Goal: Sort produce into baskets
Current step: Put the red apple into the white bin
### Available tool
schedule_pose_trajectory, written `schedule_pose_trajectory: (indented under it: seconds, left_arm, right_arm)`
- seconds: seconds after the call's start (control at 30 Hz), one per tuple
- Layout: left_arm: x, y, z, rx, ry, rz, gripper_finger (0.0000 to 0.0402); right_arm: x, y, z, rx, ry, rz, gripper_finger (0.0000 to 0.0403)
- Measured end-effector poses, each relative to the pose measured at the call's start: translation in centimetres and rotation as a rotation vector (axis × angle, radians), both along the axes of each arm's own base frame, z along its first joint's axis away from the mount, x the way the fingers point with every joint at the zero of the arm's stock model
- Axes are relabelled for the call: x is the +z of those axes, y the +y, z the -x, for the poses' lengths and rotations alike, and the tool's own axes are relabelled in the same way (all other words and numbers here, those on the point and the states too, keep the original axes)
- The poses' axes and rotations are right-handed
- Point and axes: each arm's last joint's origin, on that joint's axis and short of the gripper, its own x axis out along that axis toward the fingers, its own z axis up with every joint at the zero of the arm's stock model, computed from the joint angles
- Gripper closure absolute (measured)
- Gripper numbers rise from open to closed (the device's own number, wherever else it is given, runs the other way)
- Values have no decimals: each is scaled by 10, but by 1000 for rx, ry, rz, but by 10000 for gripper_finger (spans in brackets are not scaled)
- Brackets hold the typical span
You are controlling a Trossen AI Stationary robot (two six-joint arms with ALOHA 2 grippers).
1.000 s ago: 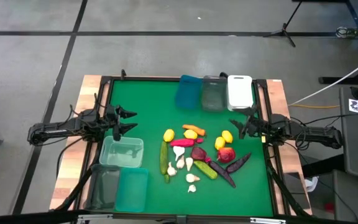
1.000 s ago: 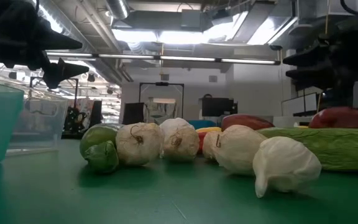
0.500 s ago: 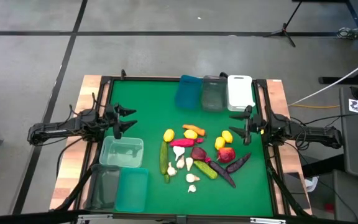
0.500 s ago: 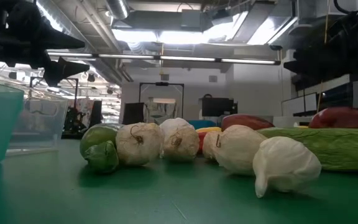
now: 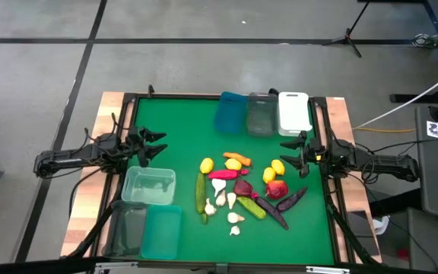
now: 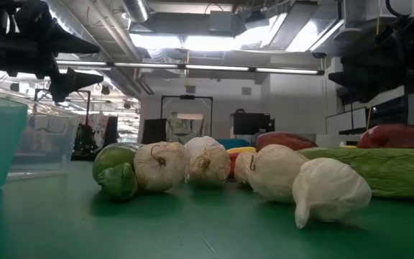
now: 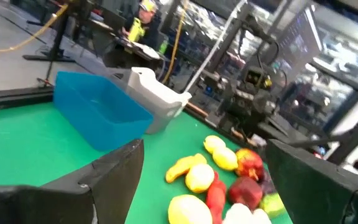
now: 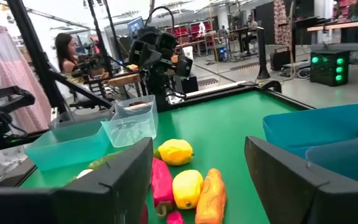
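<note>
From above the table, the produce (image 5: pixel 242 190) lies in one heap on the green mat (image 5: pixel 181 129), a little right of the middle. Three baskets, blue (image 5: pixel 231 112), grey-clear (image 5: pixel 261 113) and white (image 5: pixel 293 112), stand in a row at the far edge. Three more, pale clear (image 5: pixel 149 186), dark clear (image 5: pixel 127 229) and teal (image 5: pixel 162 232), stand near the left front corner. The left gripper (image 5: pixel 155 145) hangs over the left side of the mat with its fingers spread wide and nothing between them. The right gripper (image 5: pixel 290 157) is just beside the lemons (image 5: pixel 274 170), fingers apart and empty.

At table height, white garlic bulbs (image 6: pixel 264 173) and a green cucumber (image 6: pixel 115 171) fill the front, with a red apple (image 6: pixel 397 135) behind on the right. Both grippers are dark shapes high at the two sides.

From the left wrist, the two dark fingers (image 7: pixel 98 180) stand wide apart; between them I see the blue basket, lemons and apples.

From the right wrist, the fingers (image 8: pixel 114 180) are also apart, and a lemon, the orange carrot (image 8: pixel 211 194) and the pink pepper (image 8: pixel 161 182) lie between them on the mat. A person (image 8: pixel 64 50) sits in the room behind.
</note>
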Motion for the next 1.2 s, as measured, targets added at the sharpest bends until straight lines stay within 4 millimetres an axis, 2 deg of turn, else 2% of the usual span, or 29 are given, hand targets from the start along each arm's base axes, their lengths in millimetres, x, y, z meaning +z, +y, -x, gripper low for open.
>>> schedule_pose_trajectory:
  seconds: [0.17, 0.33, 0.57, 0.7, 0.87, 1.03, 1.2]
  left_arm:
    - [2, 1, 0, 16, -49, 65, 73]
    - [12, -1, 1, -42, -164, 110, 73]
    - [30, -3, 5, -81, -337, 48, 73]
    - [40, -3, 6, -83, -348, 44, 73]
    - [61, -3, 3, -88, -327, 13, 73]
    - [88, -3, -11, -148, -263, -19, 73]
    - [104, -2, -43, -194, -106, -53, 73]
  right_arm:
    - [4, 0, 0, 1, -41, 3, 150]
    - [14, 1, 2, 19, -94, 9, 150]
    - [51, 2, 10, 40, -162, 39, 150]
    - [75, 3, 20, 42, -137, 50, 150]
    - [106, 4, 36, 39, -123, 79, 150]
    - [122, 4, 41, 36, -76, 103, 150]
    - [119, 1, 20, 0, 100, 86, 150]
